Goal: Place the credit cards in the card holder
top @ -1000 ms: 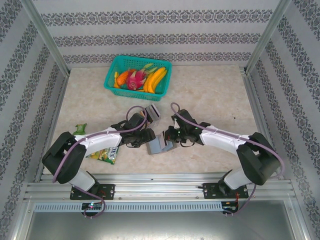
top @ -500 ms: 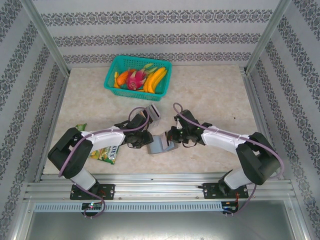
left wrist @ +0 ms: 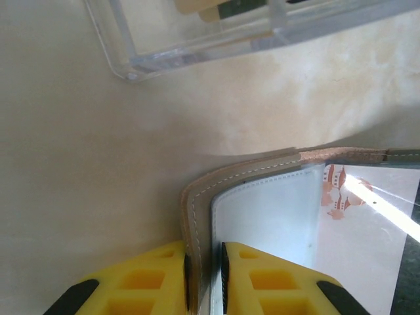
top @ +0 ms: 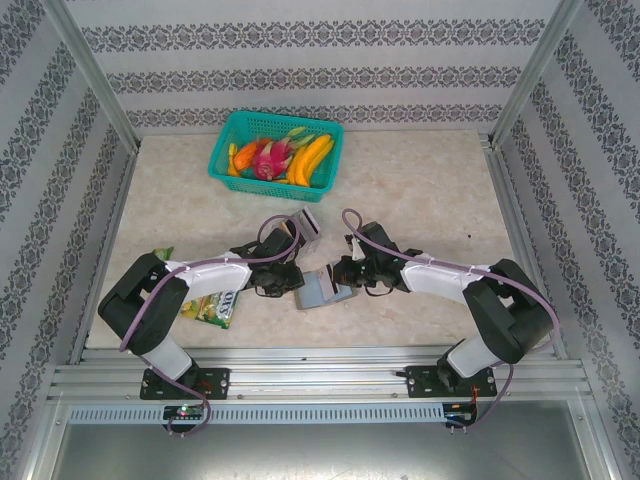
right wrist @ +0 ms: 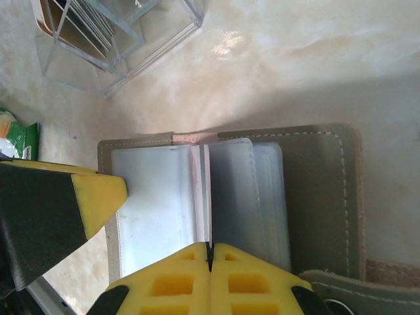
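Note:
The card holder [top: 322, 291], a grey wallet, lies open between my two grippers at the table's near middle. My left gripper [left wrist: 205, 282] is closing on the edge of its left cover [left wrist: 193, 216], with the leather and a clear sleeve between its fingers. In the right wrist view the card holder [right wrist: 321, 197] shows several clear sleeves. My right gripper [right wrist: 210, 252] is shut on a thin white card [right wrist: 206, 190] that stands on edge at the fold. That card [left wrist: 357, 230] bears orange print. More credit cards [right wrist: 92, 29] stand in a clear box [top: 308, 228] just behind the wallet.
A teal basket [top: 275, 150] of toy fruit sits at the back. A green-yellow snack packet [top: 210, 308] lies under my left arm. The clear box [left wrist: 197, 39] is close beyond my left fingers. Metal frame rails border the table.
My left gripper is closing onto the wallet's left cover. Both grippers and the wallet stay in nearly the same spot, and my left arm's elbow has shifted slightly.

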Tool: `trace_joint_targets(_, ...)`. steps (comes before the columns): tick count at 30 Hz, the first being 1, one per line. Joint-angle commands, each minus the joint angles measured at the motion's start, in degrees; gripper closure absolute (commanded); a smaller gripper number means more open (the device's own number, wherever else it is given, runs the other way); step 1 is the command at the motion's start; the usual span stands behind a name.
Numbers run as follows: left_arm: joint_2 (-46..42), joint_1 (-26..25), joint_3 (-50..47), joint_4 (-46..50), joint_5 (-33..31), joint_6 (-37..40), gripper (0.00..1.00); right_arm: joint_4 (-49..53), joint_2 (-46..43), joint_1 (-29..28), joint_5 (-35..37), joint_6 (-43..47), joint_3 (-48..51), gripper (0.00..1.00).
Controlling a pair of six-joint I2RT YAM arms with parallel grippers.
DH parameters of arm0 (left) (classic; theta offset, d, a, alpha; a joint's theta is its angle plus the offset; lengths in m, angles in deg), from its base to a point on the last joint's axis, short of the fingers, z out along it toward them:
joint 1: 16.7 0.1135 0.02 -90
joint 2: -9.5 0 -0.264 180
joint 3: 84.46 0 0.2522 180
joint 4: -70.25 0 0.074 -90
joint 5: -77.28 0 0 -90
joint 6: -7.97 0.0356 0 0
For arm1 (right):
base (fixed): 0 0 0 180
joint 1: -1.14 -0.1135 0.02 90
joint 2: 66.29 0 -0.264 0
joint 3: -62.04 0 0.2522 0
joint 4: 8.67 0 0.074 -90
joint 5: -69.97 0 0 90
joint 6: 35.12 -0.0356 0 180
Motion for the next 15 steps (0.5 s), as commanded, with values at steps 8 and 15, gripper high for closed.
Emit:
trace_joint_targets(8, 0.6, 0.6, 1.0, 1.2, -0.8, 1.1, 0.79, -6.9, 5.3, -1.1, -4.0, 1.8, 2.9, 1.00)
trace_joint_targets(15, 0.1, 0.6, 0.7, 1.3, -1.1, 0.8, 0.80, -7.1, 4.0, -1.7, -3.4, 1.0, 3.2, 1.00)
